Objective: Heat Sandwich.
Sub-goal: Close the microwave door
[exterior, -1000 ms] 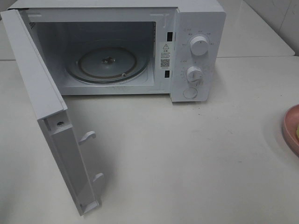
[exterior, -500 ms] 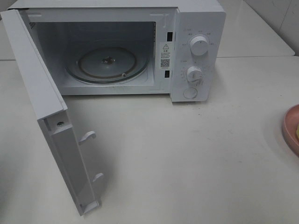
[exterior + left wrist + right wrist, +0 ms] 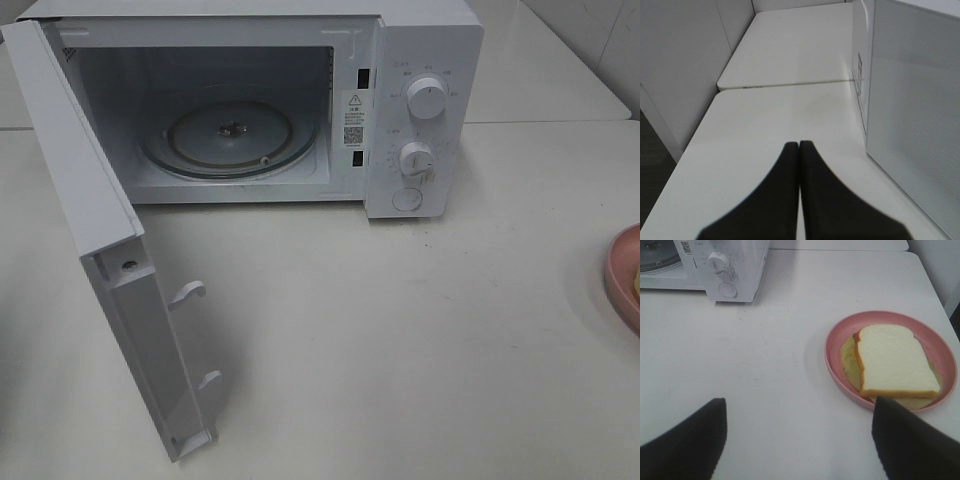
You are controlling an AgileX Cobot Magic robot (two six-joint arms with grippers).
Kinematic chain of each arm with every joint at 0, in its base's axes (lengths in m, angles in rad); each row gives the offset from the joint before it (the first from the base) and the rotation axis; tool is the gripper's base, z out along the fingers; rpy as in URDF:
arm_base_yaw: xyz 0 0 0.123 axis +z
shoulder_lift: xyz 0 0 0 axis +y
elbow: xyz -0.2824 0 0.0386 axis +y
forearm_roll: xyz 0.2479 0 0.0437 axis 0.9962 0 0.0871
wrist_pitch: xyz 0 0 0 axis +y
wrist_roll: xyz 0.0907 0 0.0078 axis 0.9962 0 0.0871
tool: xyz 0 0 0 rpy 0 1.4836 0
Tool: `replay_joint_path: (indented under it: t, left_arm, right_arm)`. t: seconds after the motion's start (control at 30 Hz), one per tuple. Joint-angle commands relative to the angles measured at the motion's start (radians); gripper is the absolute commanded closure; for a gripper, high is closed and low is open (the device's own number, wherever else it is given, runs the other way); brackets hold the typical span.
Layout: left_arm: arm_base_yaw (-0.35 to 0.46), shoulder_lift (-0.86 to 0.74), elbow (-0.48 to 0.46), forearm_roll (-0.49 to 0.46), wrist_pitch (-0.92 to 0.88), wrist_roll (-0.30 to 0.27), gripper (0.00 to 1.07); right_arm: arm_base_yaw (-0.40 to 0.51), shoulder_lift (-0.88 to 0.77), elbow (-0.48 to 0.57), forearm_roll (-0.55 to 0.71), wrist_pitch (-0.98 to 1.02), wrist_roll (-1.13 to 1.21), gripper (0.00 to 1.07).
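So microwave (image 3: 250, 110) door (image 3: 100, 250) is swung wide, turntable bare; sandwich (image 3: 892, 365) sits on pink plate (image 3: 835, 340) far right of table, unheated; left gripper (image 3: 799, 147) clenched on nothing; right gripper (image 3: 800, 435) spread wide w/ nothing held, near plate; loading step; next: right closes on plate rim, carries it left into cavity.

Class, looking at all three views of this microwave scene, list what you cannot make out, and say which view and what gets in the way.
- Pink plate: the high view's right edge cuts off all but a sliver.
- Sandwich: its filling, in the right wrist view, is covered by the top bread slice.
- Microwave: the dial markings are too small to read in the high view.
- Both arms: out of frame in the high view.
- Right tool: its fingertips are blurred.
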Motion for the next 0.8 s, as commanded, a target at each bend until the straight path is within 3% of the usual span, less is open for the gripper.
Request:
replay_joint_path:
  t: [0.03, 0.1, 0.13, 0.2, 0.23, 0.27, 0.33, 0.57, 0.67, 0.8]
  left_arm:
    - [-0.001, 0.073, 0.002, 0.058, -0.151, -0.069, 1.06]
    - [-0.001, 0.095, 0.002, 0.086, -0.182, -0.091, 1.06]
    - [-0.001, 0.137, 0.002, 0.166, -0.262, -0.165, 1.06]
    - [-0.001, 0.176, 0.002, 0.247, -0.332, -0.238, 1.06]
    - [-0.001, 0.176, 0.002, 0.247, -0.332, -0.238, 1.06]
    - [-0.001, 0.219, 0.002, 0.325, -0.394, -0.308, 1.06]
    - [-0.001, 0.266, 0.002, 0.403, -0.438, -0.347, 1.06]
    - [-0.006, 0.429, 0.002, 0.547, -0.649, -0.383, 1.06]
    - [-0.032, 0.465, -0.002, 0.547, -0.674, -0.382, 1.06]
    - [-0.131, 0.537, -0.025, 0.501, -0.677, -0.343, 1.06]
  right_arm:
    - [-0.007, -0.027, 0.0, -0.006, -0.01, -0.004, 0.31]
    - [-0.007, -0.027, 0.0, -0.006, -0.01, -0.004, 0.31]
    - [-0.007, -0.027, 0.0, -0.006, -0.01, -0.004, 0.31]
    - [-0.007, -0.027, 0.0, -0.006, -0.01, -0.004, 0.31]
    - [-0.007, -0.027, 0.0, -0.006, -0.01, -0.004, 0.31]
    - [-0.007, -0.027, 0.0, -0.006, -0.01, -0.004, 0.31]
    - [-0.007, -0.027, 0.0, -0.006, -0.01, -0.004, 0.31]
    - [-0.007, -0.027, 0.0, -0.006, -0.01, -0.004, 0.31]
    - [-0.007, -0.027, 0.0, -0.006, -0.01, -0.004, 0.31]
    - [-0.007, -0.027, 0.0, -0.006, -0.01, -0.004, 0.31]
